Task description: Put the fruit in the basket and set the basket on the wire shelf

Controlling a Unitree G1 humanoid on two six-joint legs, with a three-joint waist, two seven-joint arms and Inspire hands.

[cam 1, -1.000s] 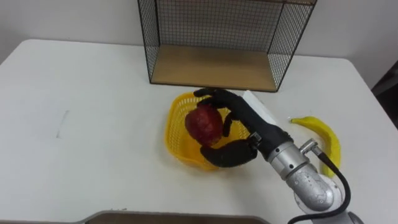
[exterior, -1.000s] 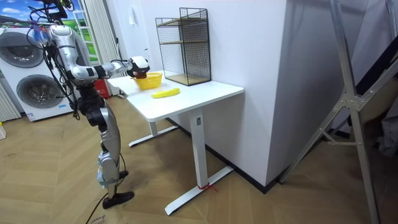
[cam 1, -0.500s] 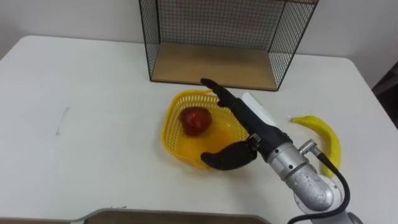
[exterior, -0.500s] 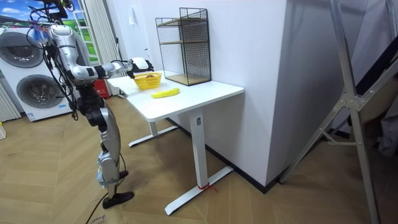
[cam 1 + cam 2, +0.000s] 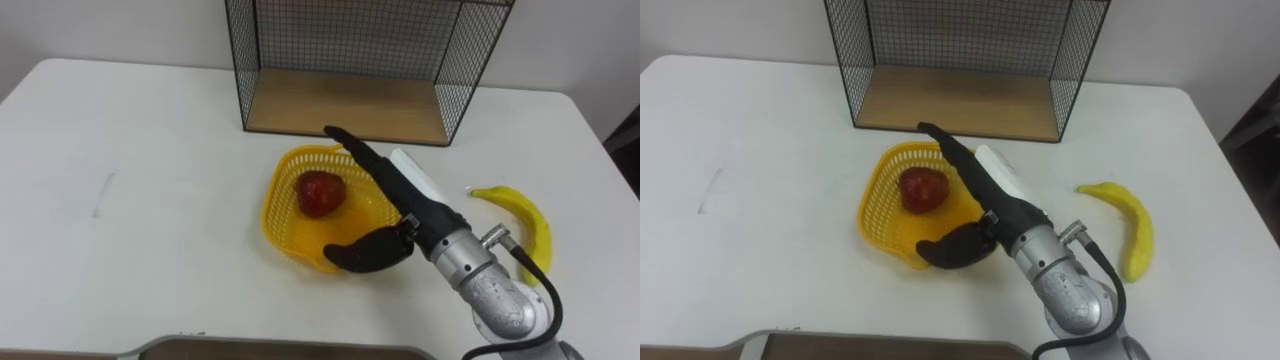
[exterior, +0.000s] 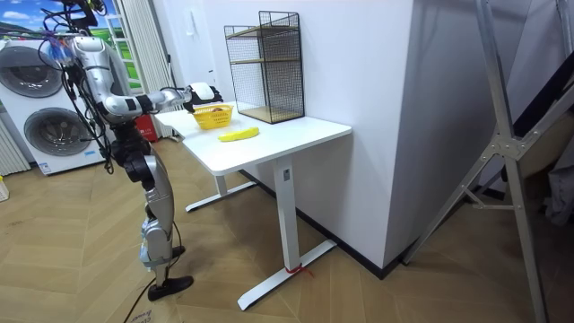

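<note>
Apple (image 5: 320, 193) lay loose in the yellow basket (image 5: 274, 216), just left of our right hand (image 5: 402, 197), which we held over the basket's right rim, fingers straight and gripping nothing, while the banana (image 5: 526, 226) lay on the table (image 5: 150, 180) beyond it.

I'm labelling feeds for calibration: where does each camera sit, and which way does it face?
Left eye view: on the robot's head, looking down across the white table at the yellow basket, red fruit, banana and wire shelf; the open right hand and forearm enter from lower right.
Right eye view: same head, slightly to the right, same downward look, same arm.
Room view: standing off in the room, facing the table; whole robot at the room view's left.
Shared: all three show yellow basket, banana, wire shelf.
</note>
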